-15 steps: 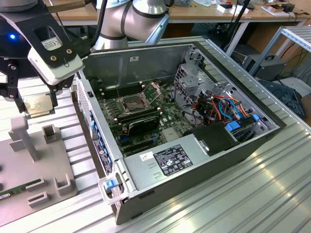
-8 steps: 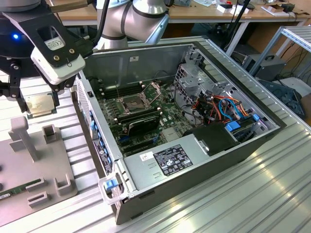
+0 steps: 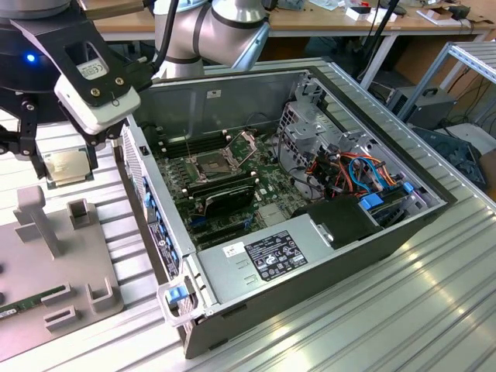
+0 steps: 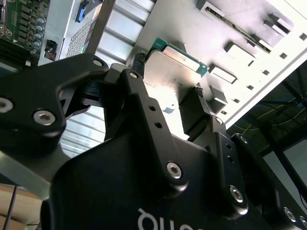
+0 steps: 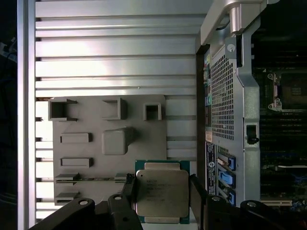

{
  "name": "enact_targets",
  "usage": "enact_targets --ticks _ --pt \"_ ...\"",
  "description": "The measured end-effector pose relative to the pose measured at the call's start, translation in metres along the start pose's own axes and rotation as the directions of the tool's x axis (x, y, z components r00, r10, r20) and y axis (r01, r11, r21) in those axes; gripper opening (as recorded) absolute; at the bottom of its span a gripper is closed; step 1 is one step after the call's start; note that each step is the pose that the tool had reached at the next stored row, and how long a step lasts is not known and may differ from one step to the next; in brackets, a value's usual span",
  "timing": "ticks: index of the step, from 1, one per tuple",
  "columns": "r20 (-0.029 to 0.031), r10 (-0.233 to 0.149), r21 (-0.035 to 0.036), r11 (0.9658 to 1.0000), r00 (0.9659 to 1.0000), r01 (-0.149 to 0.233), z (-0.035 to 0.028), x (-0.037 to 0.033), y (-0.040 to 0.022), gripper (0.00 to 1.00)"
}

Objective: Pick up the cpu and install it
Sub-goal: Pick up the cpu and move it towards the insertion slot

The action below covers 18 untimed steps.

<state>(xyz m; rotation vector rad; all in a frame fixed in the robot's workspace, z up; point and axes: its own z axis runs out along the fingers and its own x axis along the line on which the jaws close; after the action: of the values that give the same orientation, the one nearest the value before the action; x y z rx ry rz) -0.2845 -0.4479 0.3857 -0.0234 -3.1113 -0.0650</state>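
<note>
Cpu (image 3: 68, 167): it sits between your gripper's two fingers with its dull silver face up. In the first wrist view a thin green rim shows around the metal lid.
Gripper (image 3: 62, 161): your gripper is clenched on the cpu, one black finger against each of two opposite edges, and the chip fills the gap between them.
Fingers (image 5: 128, 188): in both wrist views you see the pads touching the chip's sides. The face between them is uncovered.
Wrist camera housing (image 3: 97, 89): this white block sits on the arm just above the fingers.
Fixture plate (image 5: 91, 124): this grey plate with raised blocks and slots lies under and just beyond the fingertips. In the first wrist view the held chip overlaps its near edge. You cannot tell from these views how far the chip is off the plate.
Memory stick (image 3: 23, 304): a green stick lies in one of the plate's slots, well apart from the fingers.
Computer case (image 3: 310, 256): it lies open on its side just beside the fingers, on the exterior view's right. Its perforated wall is the nearest part to them.
Socket (image 3: 213, 163): it is on the motherboard inside the case with its metal frame hinged up, well apart from the fingers and past the case wall.
Power supply (image 3: 263, 260): this grey box is in the case's near corner, far from the fingers.
Cables (image 3: 356, 167): an orange and blue bundle is at the case's far end, farthest from the fingers.
Table (image 3: 434, 310): its ribbed aluminium surface carries both the case and the plate.
</note>
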Motion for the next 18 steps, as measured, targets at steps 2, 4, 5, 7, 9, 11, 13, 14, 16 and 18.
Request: enact_targets --ticks 2,4,5,7,9,11,13,14,16,18 --pt "0.0000 0.000 -0.0001 1.0000 1.0000 0.000 0.0000 -0.0013 0.0000 0.54" --pt "0.0000 0.000 0.0000 1.0000 1.0000 0.000 -0.0001 -0.0026 0.0001 0.54" --pt "0.0000 0.000 0.0000 1.0000 1.0000 0.000 -0.0001 -0.0034 0.0001 0.54" --pt "0.0000 0.000 0.0000 1.0000 1.0000 0.000 -0.0001 -0.0051 0.0001 0.54" --pt "0.0000 0.000 0.0000 1.0000 1.0000 0.000 -0.0002 -0.0066 0.0001 0.54" --pt "-0.0001 0.000 0.0000 1.0000 1.0000 0.000 -0.0002 -0.0071 0.0001 0.54" --pt "0.0000 0.000 0.0000 1.0000 1.0000 0.000 -0.0002 -0.0072 0.0001 0.54" --pt "0.0000 0.000 0.0000 1.0000 1.0000 0.000 -0.0002 -0.0072 0.0001 0.54" --pt "0.0000 0.000 0.0000 1.0000 1.0000 0.000 -0.0002 -0.0076 0.0001 0.54" --pt "0.0000 0.000 0.0000 1.0000 1.0000 0.000 -0.0002 -0.0088 0.0001 0.54"
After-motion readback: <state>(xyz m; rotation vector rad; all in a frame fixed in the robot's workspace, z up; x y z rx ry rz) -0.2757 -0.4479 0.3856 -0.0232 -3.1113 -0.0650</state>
